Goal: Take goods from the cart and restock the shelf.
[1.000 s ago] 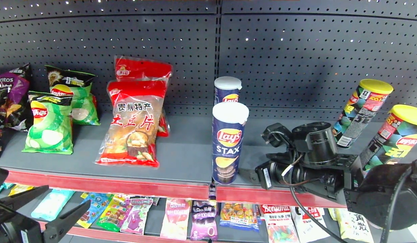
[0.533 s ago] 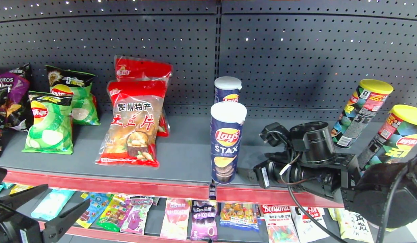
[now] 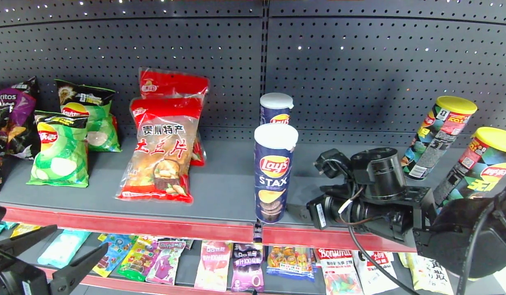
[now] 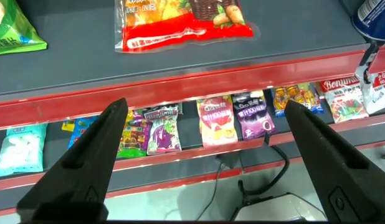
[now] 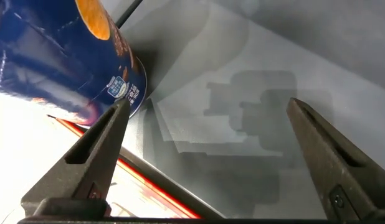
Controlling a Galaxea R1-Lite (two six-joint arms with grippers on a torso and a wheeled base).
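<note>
While right fingers point(image 5: 86, 155) gape — blue can point(image 3: 273, 176) (upright) stands.

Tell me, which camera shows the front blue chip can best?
The head view: the blue can stands whole and upright, white lid on, near the front of the shelf. In the right wrist view its lower part looms close up. The left wrist view catches a blue sliver of it.

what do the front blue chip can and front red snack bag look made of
Front blue chip can: probably a cardboard tube with glossy print and a white plastic lid. Front red snack bag: thin shiny plastic film, creased, partly see-through.
</note>
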